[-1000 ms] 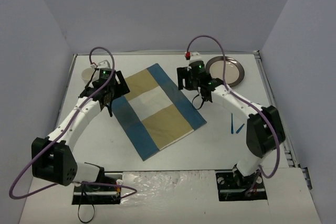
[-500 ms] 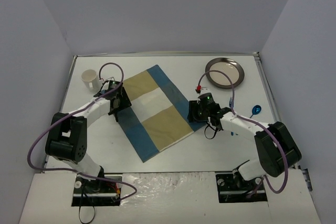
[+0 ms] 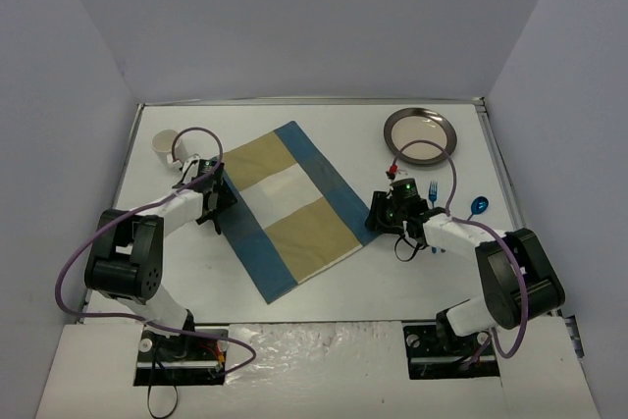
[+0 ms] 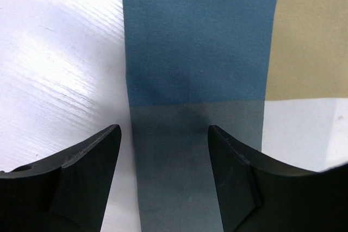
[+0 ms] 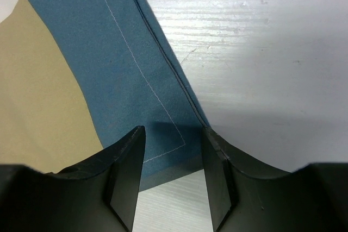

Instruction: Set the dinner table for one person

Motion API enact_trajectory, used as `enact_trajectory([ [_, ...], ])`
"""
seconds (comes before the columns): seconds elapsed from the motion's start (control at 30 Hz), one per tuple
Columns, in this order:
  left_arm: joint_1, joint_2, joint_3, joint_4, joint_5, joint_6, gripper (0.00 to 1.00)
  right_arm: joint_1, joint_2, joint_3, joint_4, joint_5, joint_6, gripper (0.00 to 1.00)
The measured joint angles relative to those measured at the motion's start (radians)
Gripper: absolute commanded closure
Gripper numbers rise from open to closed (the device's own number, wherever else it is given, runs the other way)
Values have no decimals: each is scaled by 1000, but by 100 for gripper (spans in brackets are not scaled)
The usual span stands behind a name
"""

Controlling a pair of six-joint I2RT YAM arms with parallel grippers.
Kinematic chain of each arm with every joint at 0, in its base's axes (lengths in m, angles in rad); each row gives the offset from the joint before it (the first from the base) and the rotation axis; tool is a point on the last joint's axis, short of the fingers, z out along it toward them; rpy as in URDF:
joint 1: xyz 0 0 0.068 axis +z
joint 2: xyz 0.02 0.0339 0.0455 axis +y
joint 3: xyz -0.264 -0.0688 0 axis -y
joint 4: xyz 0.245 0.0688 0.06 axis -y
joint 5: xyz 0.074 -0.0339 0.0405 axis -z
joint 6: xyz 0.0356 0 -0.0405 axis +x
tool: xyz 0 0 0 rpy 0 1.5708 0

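Observation:
The white dinner table (image 3: 324,282) carries a blue-and-tan striped cloth mat (image 3: 292,205) lying flat and skewed at its middle. My left gripper (image 3: 210,199) is low at the mat's left edge. In the left wrist view it (image 4: 163,180) is open, its jaws straddling the blue border (image 4: 201,36) and bare table (image 4: 54,52). My right gripper (image 3: 386,215) is at the mat's right corner. In the right wrist view it (image 5: 173,183) is open over that blue corner (image 5: 109,52), holding nothing.
A round metal plate (image 3: 420,134) sits at the back right. A white cup (image 3: 165,142) stands at the back left. A blue fork (image 3: 433,186) and a blue spoon (image 3: 478,206) lie right of the right gripper, near the table's right edge.
The right gripper came from beside the plate down to the mat's right corner. The left gripper came down to the mat's left edge. The fork and spoon now show.

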Motion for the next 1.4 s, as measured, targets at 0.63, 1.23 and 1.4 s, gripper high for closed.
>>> enact_trajectory([
  [0.63, 49, -13, -19, 1, -31, -20, 40, -17, 2, 5, -9, 37, 39, 52],
  [1.23, 54, -42, -1, -87, -8, -14, 30, -22, -194, 97, -119, 82, 46, 1],
  [1.4, 54, -169, 48, -180, 34, 17, 12, -57, -229, 161, -117, 134, 59, 0],
])
